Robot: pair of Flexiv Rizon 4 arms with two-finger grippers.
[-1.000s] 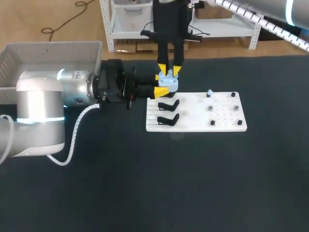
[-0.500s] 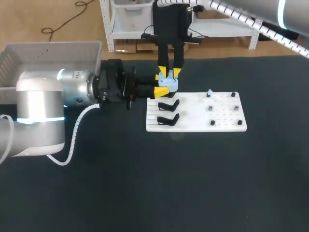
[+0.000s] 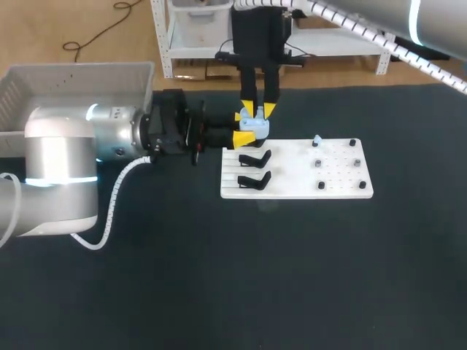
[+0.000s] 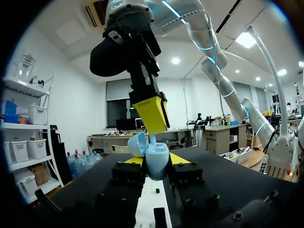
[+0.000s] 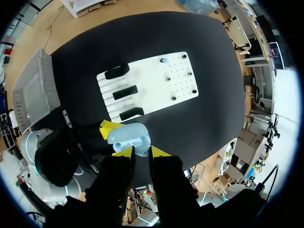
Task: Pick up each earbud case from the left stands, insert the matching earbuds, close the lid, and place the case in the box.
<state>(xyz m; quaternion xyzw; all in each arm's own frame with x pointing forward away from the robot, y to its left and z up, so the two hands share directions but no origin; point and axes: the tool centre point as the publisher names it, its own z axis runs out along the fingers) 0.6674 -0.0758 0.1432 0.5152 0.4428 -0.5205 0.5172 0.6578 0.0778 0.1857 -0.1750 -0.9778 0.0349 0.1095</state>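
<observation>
A light blue earbud case (image 3: 255,126) with its lid up is held just past the far left corner of the white board (image 3: 343,191). My left gripper (image 3: 244,128) is shut on it from the side. In the left wrist view the case (image 4: 156,164) sits between the yellow tips, lid (image 4: 137,144) tilted back. My right gripper (image 3: 258,110) hangs straight over the case, shut on a pale blue earbud (image 4: 153,139) whose end dips into the open case. From the right wrist view the case (image 5: 129,134) lies just ahead of its fingers (image 5: 122,151).
Three empty black stands (image 3: 254,158) (image 3: 253,179) remain on the board's left part. On its right part are small black pegs (image 3: 319,185) and another pale earbud (image 3: 317,139). A grey box (image 3: 44,80) stands at the far left, behind my left arm.
The right arm's upper part and hose have shifted slightly. Both grippers and the case stay almost where they were.
</observation>
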